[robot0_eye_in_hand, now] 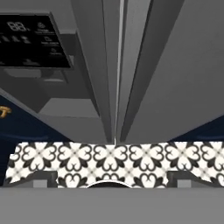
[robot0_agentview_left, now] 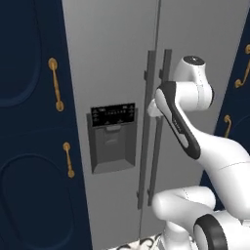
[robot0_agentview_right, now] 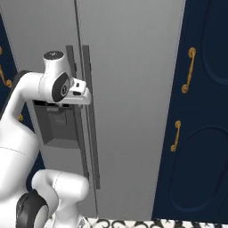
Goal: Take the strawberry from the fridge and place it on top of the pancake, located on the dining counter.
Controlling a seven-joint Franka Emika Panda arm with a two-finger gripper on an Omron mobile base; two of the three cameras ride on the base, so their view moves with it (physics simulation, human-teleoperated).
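Across both base views we face the fridge, its two silver-grey doors shut, so of the strawberry inside we can tell nothing. Navy cabinets with brass handles flank it on each side. From the left base view we read the black-panelled dispenser on the left door in full, with its grey recess below; from the right base view the arm hides most of that panel. Two dark vertical bar handles run beside the centre seam between the doors. At about the height of the dispenser the white arm bends toward these bars, and the gripper sits right at them; whether it touches either bar we cannot tell. Along the hand view we look down the door fronts: the seam and both bars run toward a strip of black-and-white patterned floor tiles, with the dispenser panel at upper left. Near that view's lower corners, the two finger tips stand spread wide apart, holding nothing.
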